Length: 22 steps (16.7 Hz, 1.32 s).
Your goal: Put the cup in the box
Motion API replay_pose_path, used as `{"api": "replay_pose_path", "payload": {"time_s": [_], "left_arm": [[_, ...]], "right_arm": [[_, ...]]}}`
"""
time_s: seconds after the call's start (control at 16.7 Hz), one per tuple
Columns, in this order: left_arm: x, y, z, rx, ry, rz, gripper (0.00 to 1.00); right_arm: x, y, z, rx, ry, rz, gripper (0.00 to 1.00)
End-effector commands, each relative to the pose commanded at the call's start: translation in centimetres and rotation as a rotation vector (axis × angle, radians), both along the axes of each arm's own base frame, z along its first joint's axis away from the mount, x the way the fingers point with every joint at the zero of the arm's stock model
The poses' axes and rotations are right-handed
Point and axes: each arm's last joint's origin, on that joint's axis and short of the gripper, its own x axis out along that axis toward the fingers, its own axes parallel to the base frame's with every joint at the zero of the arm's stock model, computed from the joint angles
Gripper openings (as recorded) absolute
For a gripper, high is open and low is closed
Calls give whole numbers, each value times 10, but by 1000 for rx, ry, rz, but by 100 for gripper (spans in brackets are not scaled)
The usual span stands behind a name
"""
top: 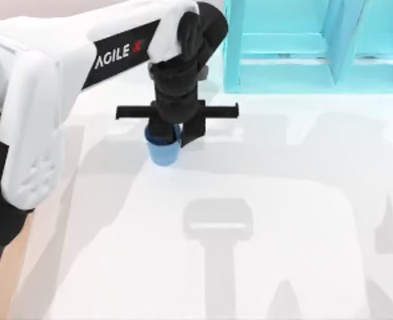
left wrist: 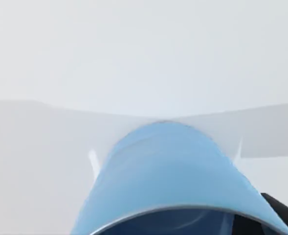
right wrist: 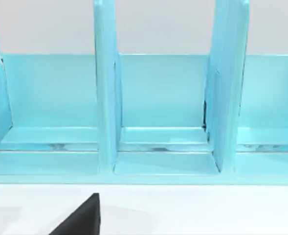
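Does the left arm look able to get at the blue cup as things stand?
Probably yes: the left gripper is already down over the cup, fingers straddling its rim, with nothing between them. Whether it has closed on the cup is unclear.

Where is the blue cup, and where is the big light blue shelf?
cup (top: 163, 153): top view, on its side wall.
shelf (top: 283, 60): top view, on a compartment floor.

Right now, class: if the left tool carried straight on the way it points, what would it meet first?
The left tool points down over the blue cup, already at its rim. Going on, it would probably press against the cup, then the white table beneath.
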Motion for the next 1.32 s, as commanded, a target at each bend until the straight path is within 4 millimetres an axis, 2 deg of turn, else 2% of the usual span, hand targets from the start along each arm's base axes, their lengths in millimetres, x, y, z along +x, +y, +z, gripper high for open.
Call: {"api": "replay_pose_path", "payload": {"time_s": [0.3,0.42,0.54,0.66,0.78,0.9,1.14,1.32], "left_arm": [[-1,-1,1,-1,-2,-6,0],[-2,4,13,-19,-15,-32,0],[-1,22,34,-45,-37,-68,0],[1,57,58,-63,-56,-95,0],[-2,106,80,-63,-60,-105,0],[-13,159,97,-50,-42,-102,0],[-58,252,120,-19,23,-67,0],[-94,296,135,-9,35,-20,0]], "right_arm": [[0,0,0,0,0,0,100],[0,0,0,0,0,0,100],[0,0,0,0,0,0,100],[0,0,0,0,0,0,100],[0,0,0,0,0,0,100],[0,0,0,0,0,0,100],[0,0,0,0,0,0,100],[0,0,0,0,0,0,100]]}}
